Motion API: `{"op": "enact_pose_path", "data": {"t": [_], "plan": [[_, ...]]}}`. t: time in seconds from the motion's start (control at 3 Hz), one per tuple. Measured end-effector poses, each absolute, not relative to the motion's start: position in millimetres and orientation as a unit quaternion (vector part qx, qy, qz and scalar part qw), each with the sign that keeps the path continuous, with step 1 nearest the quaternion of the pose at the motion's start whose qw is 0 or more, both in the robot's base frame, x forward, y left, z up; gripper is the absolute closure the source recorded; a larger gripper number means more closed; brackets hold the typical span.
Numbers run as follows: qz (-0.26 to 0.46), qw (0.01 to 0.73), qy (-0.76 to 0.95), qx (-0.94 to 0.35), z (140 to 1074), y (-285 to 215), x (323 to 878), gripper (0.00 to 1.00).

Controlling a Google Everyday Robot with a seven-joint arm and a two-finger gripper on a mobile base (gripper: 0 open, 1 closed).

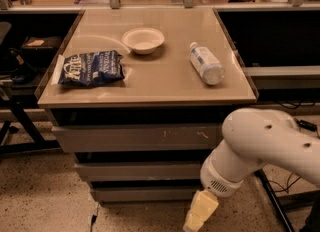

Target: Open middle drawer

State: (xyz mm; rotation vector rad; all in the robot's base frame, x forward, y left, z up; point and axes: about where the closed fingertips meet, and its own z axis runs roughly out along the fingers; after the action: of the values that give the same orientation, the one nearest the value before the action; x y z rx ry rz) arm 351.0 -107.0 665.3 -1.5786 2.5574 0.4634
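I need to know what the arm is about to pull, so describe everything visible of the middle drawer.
The middle drawer shows a wide, shallow grey front, plain and handle-less, metal by its look. It lies level, second of three stacked fronts, and appears shut. The arm hides its right end. The gripper hangs lower, before the bottom front, apparently clear of this drawer.

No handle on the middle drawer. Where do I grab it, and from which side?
Probably the top edge of the middle drawer, approached from the front: its face is flat and bare, and the dark gap above it looks like the only purchase. The gripper hangs low, to the right of and below that edge.
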Motion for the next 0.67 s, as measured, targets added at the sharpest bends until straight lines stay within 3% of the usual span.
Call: {"op": "enact_pose_path", "data": {"t": [0.33,0.67], "plan": [[0.193,0.051,0.843,-0.499,569.5,-73.5,364.4,0.0],[0.199,0.048,0.843,-0.497,563.5,-71.7,363.5,0.0]]}}
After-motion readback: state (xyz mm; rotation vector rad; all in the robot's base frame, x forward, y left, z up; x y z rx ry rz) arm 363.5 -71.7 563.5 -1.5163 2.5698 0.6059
